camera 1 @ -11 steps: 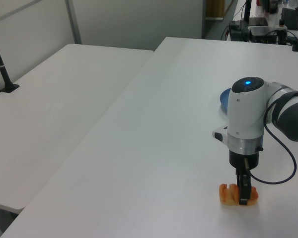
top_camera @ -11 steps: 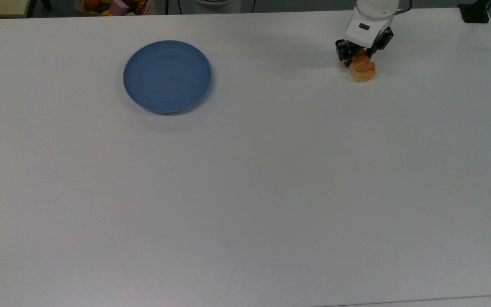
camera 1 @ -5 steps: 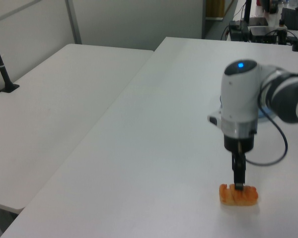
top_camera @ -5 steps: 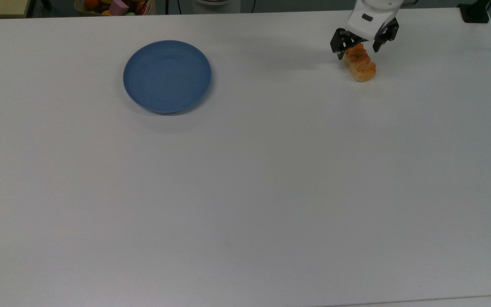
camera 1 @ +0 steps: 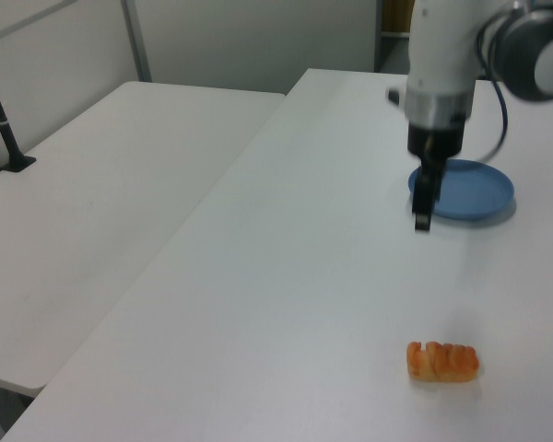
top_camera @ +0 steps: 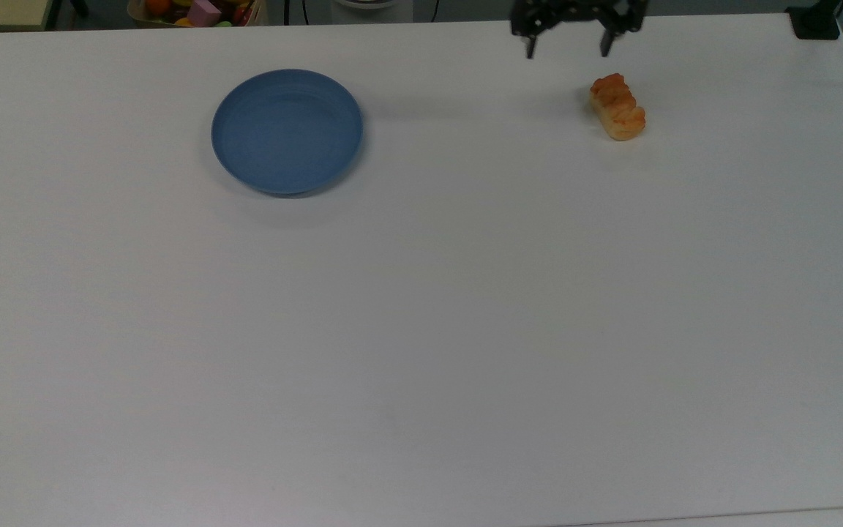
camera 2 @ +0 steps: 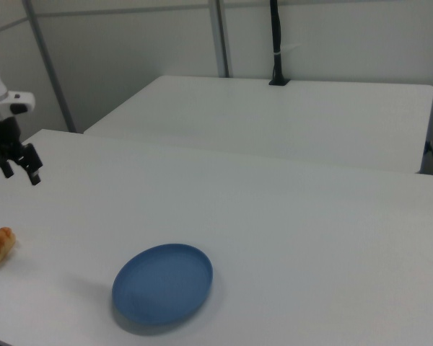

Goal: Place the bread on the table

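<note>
Though cropped, tool (top_camera: 566,45) agape

The golden-orange ridged bread (top_camera: 617,108) lies flat on the white table (top_camera: 421,329).

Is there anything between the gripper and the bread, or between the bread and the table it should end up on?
Nothing visible. The bread already lies directly on the table, apart from the blue plate. The gripper hangs open above it, with bare space between them.
</note>
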Motion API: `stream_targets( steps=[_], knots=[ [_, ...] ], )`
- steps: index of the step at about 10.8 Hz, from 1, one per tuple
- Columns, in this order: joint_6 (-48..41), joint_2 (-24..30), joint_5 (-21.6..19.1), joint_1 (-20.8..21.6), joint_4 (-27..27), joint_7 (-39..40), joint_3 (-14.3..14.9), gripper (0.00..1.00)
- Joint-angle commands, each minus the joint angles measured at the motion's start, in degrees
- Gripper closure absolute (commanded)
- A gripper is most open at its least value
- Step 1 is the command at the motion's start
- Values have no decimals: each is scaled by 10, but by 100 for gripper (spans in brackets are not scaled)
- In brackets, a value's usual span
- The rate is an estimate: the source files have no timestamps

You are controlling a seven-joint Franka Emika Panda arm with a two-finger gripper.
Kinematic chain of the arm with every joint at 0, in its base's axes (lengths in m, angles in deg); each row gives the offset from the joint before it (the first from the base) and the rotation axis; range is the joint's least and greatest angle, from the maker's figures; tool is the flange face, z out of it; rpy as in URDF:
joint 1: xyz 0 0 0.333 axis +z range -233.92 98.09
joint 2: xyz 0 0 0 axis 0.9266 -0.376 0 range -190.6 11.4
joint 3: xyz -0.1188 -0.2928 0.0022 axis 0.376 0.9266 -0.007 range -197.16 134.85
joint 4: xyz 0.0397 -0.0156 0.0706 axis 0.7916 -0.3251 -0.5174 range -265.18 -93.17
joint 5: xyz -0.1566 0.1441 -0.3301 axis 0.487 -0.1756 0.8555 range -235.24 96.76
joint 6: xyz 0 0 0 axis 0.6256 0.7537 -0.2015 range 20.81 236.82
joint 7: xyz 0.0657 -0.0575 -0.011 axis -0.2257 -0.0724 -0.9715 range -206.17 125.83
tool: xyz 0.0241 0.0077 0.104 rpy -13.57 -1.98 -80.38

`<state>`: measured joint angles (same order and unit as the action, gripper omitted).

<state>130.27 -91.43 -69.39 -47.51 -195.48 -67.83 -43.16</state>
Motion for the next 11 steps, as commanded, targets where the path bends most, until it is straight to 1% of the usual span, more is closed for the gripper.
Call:
stream_targets(
  steps=[1,3,5,7,9,10,11],
  knots=[
    [-47,35,1,-1,23,8,70,0],
    [-75,48,-2,-13,34,48,108,0],
    [-75,62,-3,-39,34,79,127,0],
    [-74,68,-8,-70,32,131,140,0],
    [-69,75,-24,-95,31,184,144,0],
    [-65,75,-34,-107,32,229,144,0],
    [-61,73,-35,-111,32,287,144,0]
  ],
)
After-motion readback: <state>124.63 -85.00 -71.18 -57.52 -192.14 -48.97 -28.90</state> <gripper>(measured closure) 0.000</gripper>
